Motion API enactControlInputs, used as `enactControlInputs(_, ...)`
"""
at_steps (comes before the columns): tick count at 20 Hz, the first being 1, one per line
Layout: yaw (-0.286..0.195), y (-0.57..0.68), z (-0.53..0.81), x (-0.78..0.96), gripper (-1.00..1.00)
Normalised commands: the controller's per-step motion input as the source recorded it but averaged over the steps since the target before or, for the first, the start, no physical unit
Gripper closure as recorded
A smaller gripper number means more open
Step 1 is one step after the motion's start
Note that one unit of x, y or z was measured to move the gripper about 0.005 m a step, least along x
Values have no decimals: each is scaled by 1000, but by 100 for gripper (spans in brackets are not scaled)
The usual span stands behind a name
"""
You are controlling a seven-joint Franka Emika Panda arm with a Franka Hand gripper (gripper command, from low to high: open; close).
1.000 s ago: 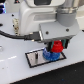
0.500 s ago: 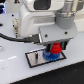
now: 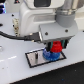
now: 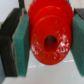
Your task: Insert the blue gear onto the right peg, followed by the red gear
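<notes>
In the exterior view the red gear (image 3: pixel 58 47) is held between my gripper's (image 3: pixel 57 48) fingers, right above the blue gear (image 3: pixel 50 55). The blue gear lies flat on the black-bordered white plate (image 3: pixel 36 58), at its end toward the exterior view's right. The right peg is hidden behind the gears and the gripper. In the wrist view the red gear (image 4: pixel 50 36) fills the middle, its centre hole facing the camera, clamped between two teal pads (image 4: pixel 20 42). The gripper (image 4: pixel 50 40) is shut on it.
The plate lies on a white table (image 3: pixel 15 72). A black cable (image 3: pixel 12 36) runs in from the exterior view's left to the wrist. The arm's white body (image 3: pixel 37 15) fills the upper part of the view.
The gripper with the red gear has stayed over the blue gear on the plate; it dipped toward the blue gear, then rose a little.
</notes>
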Motion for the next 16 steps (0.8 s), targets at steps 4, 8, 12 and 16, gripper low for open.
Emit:
enactControlInputs(4, 0, -4, 105, 16, 100)
enactControlInputs(8, 0, -52, 49, 58, 100)
enactControlInputs(12, 0, -73, 0, 25, 100)
enactControlInputs(16, 0, -49, 1, 57, 100)
